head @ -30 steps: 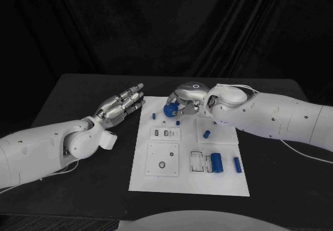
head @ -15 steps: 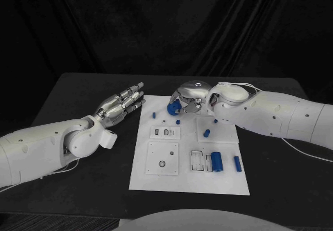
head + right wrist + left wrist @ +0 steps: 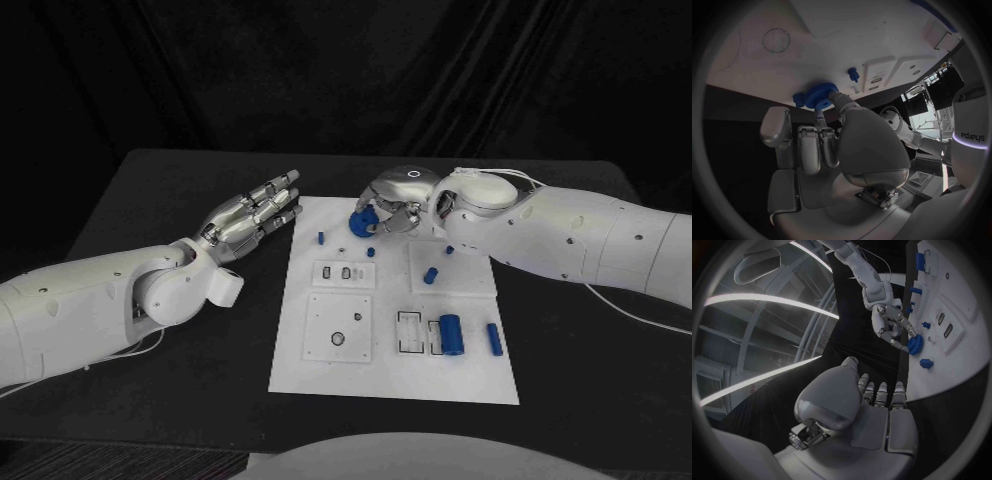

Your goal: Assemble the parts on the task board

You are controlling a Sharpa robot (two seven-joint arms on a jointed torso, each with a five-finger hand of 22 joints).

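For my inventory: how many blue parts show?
7: gear in right hand's fingers; two pegs beside it; two by the right arm; two cylinders near right. Others may be hidden.

Black table [image 3: 159,190], seemingly a dark curtain [image 3: 346,70] behind.

In the head view, upper middle of the frame, the right hand [image 3: 392,205] covers only parts of the edge of the blue gear [image 3: 361,222] it holds; most of the gear shows. The far edge of the task board [image 3: 476,385] is partly hidden behind that hand and its forearm. The small recesses in the board's middle are too small to tell what sits in them. Both arms are cut off by the frame's side edges. In the left wrist view the board runs out past the right rim.
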